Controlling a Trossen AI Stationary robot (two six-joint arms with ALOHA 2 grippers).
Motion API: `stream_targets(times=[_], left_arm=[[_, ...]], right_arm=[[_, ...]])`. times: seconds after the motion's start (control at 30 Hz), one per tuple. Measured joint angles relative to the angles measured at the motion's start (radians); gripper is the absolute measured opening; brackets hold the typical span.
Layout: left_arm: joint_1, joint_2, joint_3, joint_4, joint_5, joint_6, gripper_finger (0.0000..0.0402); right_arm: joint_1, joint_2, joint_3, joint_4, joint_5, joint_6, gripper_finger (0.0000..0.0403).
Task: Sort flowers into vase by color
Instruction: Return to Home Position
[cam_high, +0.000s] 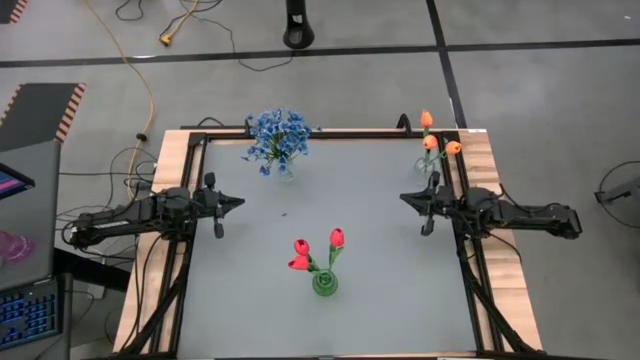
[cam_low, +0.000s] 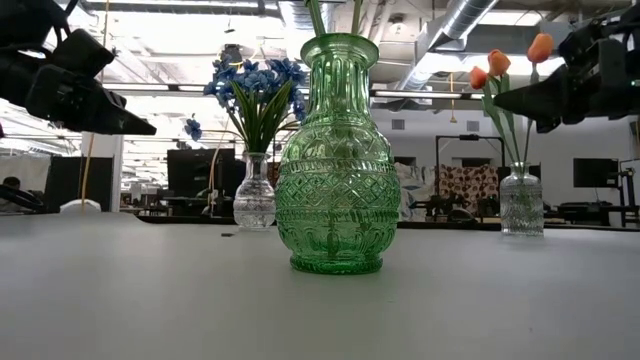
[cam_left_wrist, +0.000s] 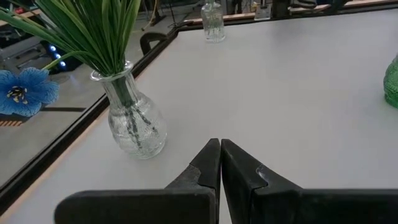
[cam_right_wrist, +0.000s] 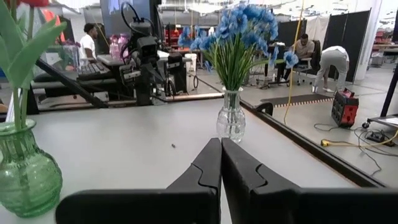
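you look to be on the closing step, parking after the sort; every flower in sight stands in a vase; blue flowers (cam_high: 278, 138) at upper centre-left of the high view, orange tulips (cam_high: 437, 143) at upper right, pink-red tulips (cam_high: 315, 250) in the green vase (cam_high: 325, 284) at lower centre; left gripper (cam_high: 240, 202) at mid-left and right gripper (cam_high: 403, 198) at mid-right both have fingers pressed together, holding nothing; next you need only settle both clear of the glassware.

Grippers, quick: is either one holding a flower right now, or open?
Left gripper: closed, empty, at the left edge of the table.
Right gripper: closed, empty, at the right edge.
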Motion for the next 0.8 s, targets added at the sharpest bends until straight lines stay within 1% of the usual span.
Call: stream_targets(times=[0.1, 0.8], left_arm=[[0.0, 0.0, 0.0, 0.0, 0.0, 0.0, 0.0], [0.0, 0.0, 0.0, 0.0, 0.005, 0.0, 0.0]], right_arm=[[0.0, -0.024, 0.0, 0.004, 0.0, 0.0, 0.0038], [0.0, -0.022, -0.001, 0.018, 0.001, 0.0, 0.0038]])
